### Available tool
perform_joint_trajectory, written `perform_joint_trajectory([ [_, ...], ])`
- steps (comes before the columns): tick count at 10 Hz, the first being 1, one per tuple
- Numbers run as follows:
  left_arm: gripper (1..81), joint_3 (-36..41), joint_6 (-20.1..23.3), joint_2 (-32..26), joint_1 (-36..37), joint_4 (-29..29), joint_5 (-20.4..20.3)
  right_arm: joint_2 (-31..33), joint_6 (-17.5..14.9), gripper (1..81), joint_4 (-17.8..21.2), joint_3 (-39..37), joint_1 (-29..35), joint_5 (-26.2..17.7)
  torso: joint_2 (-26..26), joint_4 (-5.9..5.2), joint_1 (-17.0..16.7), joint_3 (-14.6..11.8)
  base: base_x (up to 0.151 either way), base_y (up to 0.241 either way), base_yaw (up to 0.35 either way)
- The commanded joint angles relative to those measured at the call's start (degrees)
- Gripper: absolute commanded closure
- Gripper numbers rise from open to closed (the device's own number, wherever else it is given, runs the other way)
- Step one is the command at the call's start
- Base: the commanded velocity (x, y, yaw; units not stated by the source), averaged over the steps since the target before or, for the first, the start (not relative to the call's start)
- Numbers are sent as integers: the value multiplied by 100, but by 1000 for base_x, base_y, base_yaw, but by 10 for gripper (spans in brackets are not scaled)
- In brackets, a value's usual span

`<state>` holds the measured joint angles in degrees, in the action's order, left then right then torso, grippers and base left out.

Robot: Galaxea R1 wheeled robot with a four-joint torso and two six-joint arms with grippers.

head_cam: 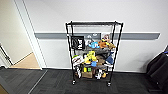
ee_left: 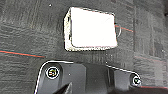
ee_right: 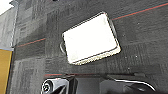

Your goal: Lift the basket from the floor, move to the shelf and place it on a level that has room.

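Observation:
The basket (ee_left: 92,30) rests on the dark carpet floor (ee_left: 25,37), seen from above in the left wrist view with its white lining bright and a cream woven side showing. The right wrist view looks down on the same basket (ee_right: 90,38), a small loop handle at one short end. Both arms hang above it without touching it. In the head view the shelf (head_cam: 93,52), a black wire rack on castors, stands against the white wall. Its top level (head_cam: 93,23) is bare, while the tiers below carry toys and boxes.
A doorway at the left opens onto pale wooden flooring (head_cam: 26,62). A dark bulky object (head_cam: 158,70) stands at the right edge near the wall. Thin red lines (ee_left: 20,53) cross the carpet. A yellow-brown surface (ee_right: 5,67) borders the carpet.

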<state>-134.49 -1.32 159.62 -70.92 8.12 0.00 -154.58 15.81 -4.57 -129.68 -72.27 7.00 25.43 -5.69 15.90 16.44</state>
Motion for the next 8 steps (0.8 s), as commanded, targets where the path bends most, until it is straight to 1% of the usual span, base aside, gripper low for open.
perform_joint_trajectory([
  [1, 10, 54, 17, -97, 584, 137, 352, 267, 115, 10, 88, 216, 656, -216, 560, 0, 360, 523, 0, 0, 0],
  [3, 10, 46, 17, -79, 619, 155, 352, 363, 124, 10, 88, 295, 796, -243, 894, -2, 573, 830, 0, 0, 0],
  [5, 10, 45, 17, -80, 627, 155, 352, 364, 159, 10, 106, 296, 910, -348, 1290, -2, 828, 1197, 0, 0, 0],
  [8, 10, 19, 17, -27, 628, 225, 352, 399, 177, 10, 106, 313, 1007, -357, 1878, -2, 1204, 1745, 0, 0, 0],
])
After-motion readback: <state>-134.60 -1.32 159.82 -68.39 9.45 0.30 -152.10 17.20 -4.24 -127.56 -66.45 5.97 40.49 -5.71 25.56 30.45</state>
